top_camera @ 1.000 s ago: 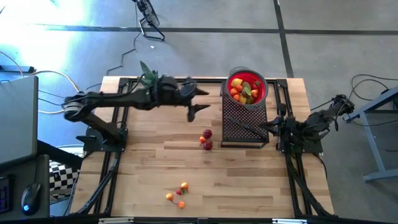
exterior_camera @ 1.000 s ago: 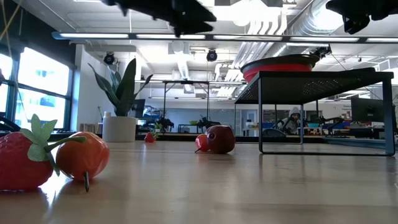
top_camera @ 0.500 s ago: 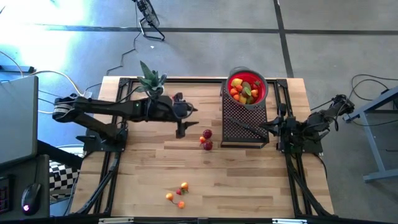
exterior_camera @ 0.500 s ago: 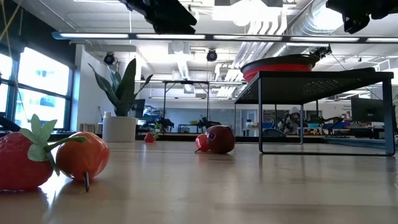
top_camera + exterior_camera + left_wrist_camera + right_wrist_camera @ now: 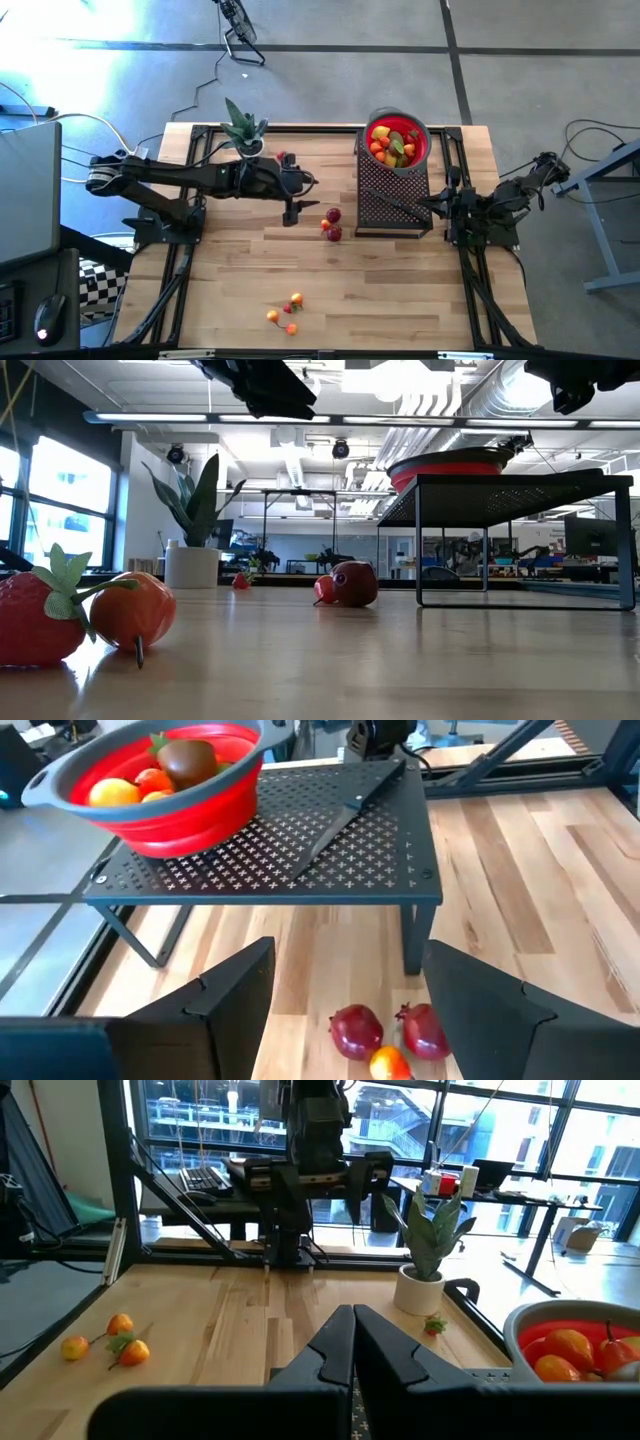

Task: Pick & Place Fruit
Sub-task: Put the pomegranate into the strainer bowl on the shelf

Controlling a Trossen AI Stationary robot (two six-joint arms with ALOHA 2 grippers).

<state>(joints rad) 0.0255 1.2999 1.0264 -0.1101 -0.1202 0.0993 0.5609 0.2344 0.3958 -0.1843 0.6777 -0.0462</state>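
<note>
1. The fruit (image 5: 357, 1029) beside the rack (image 5: 300, 850) looks light, hard and smooth, so it may roll; take one across its round middle.
2. The left gripper (image 5: 350, 1010) hovers near it, jaws wide and empty.
3. The rack leg and neighbouring fruits crowd the grasp.
4. The right gripper (image 5: 352, 1342) waits beside the rack, jaws closed.
5. The bowl (image 5: 398, 141) on the rack holds more fruit.

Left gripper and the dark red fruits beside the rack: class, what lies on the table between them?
A small orange fruit: in the high view it and bare wood separate the open left gripper from the dark red fruits. The left wrist view shows this fruit too.
</note>
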